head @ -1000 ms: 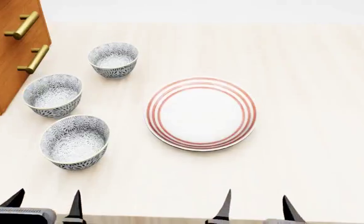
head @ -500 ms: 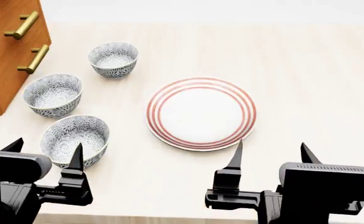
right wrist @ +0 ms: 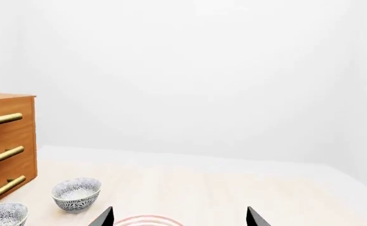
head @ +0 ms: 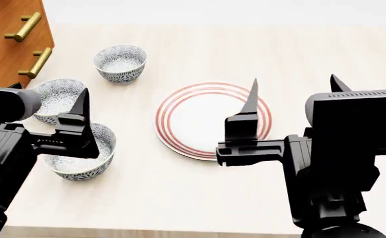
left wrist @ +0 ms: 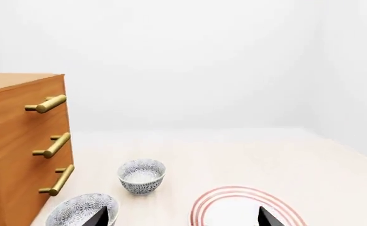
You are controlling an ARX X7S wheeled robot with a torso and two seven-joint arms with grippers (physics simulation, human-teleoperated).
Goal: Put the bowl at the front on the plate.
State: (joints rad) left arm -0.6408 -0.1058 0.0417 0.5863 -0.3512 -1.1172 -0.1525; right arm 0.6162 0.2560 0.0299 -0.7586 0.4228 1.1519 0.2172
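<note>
I see the plate (head: pixel 212 120), white with red rings, on a pale tabletop (head: pixel 325 54). The bowl (head: pixel 80 151), nearest of three patterned ones, sits beside the plate on its drawer-chest (head: pixel 11 44) side, apart from the plate's rim. My left end effector (head: pixel 47 106) hovers in front of that bowl, fingers spread wide and empty; my right end effector (head: pixel 292 94), equally wide, hovers in front and to the right of the plate. I judge the bowl rigid, glazed, slippery and breakable, best pinched across its rim wall. Only the head view shows this bowl; the wrist views show the room's far walls.
</note>
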